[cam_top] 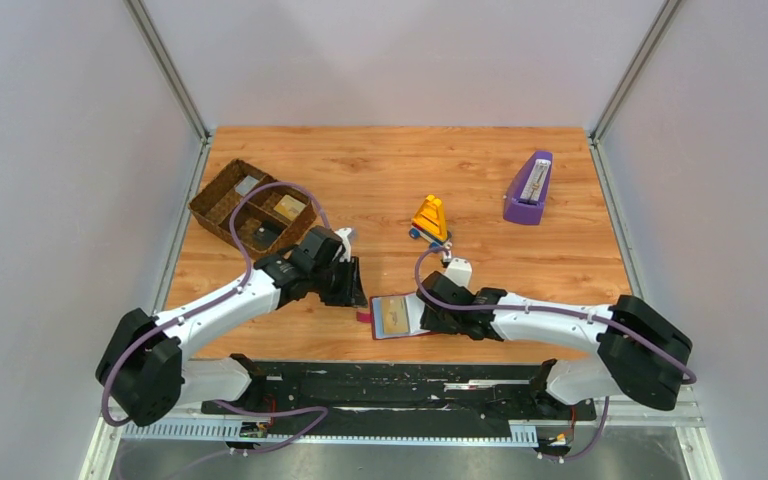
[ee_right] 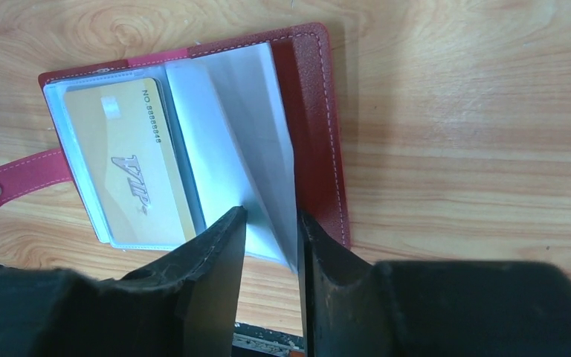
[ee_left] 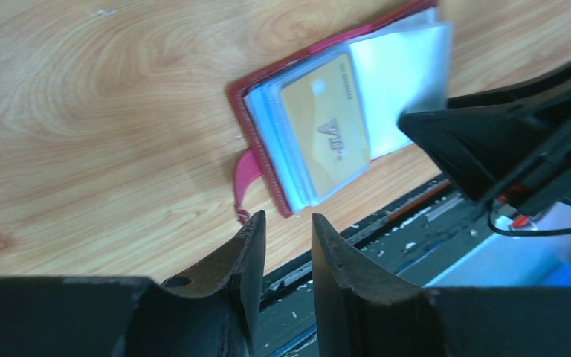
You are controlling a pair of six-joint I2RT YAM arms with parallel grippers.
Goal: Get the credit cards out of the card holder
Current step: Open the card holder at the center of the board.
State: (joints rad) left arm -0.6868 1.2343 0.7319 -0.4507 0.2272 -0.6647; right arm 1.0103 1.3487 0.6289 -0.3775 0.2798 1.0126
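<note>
Left end effector point(ee_left: 286, 219): hovering spread and empty, just beside the snap tab point(ee_left: 244, 178).
Card holder point(cam_top: 397, 317): lying open on the surface point(cam_top: 380, 180), between both arms, right arm nearer.
Gold card point(ee_right: 130, 163): long axis lining up with the right fingers.
Right end effector point(ee_right: 271, 217): narrowly spread, straddling a lifted sleeve point(ee_right: 238, 134).
Views: only the right wrist view is showing that straddle.

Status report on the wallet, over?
Left fingers open, empty. Right fingers straddling a sleeve of the open dark red leather card holder. Gold plastic card inside. Nothing blocking.

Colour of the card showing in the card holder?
The card is gold; clearest in right wrist view.
</note>
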